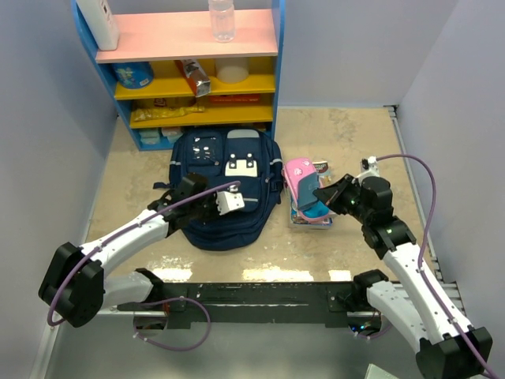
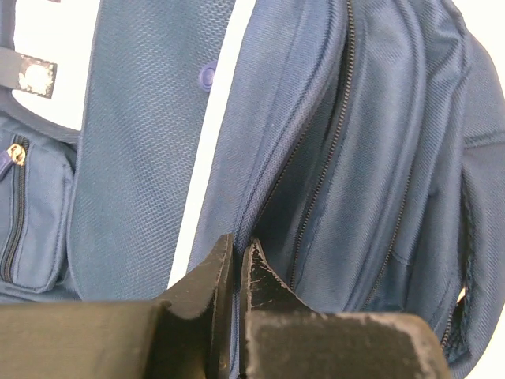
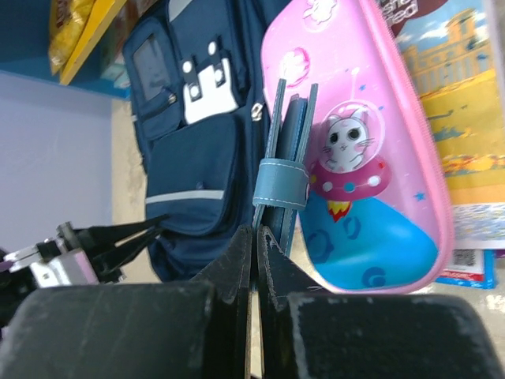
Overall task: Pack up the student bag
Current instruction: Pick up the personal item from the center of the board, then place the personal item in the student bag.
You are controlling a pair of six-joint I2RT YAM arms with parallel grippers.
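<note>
Navy student bag touches the left tool, closed seemingly on its fabric.

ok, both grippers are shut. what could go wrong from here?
1. The left gripper pinches only a thin fold of the student bag beside a zip that looks open; the fabric could slip out, or a pull could drag the whole bag.
2. The right gripper seems to hold a blue strapped pouch by its end alone; it could swing or drop onto the books.
</note>
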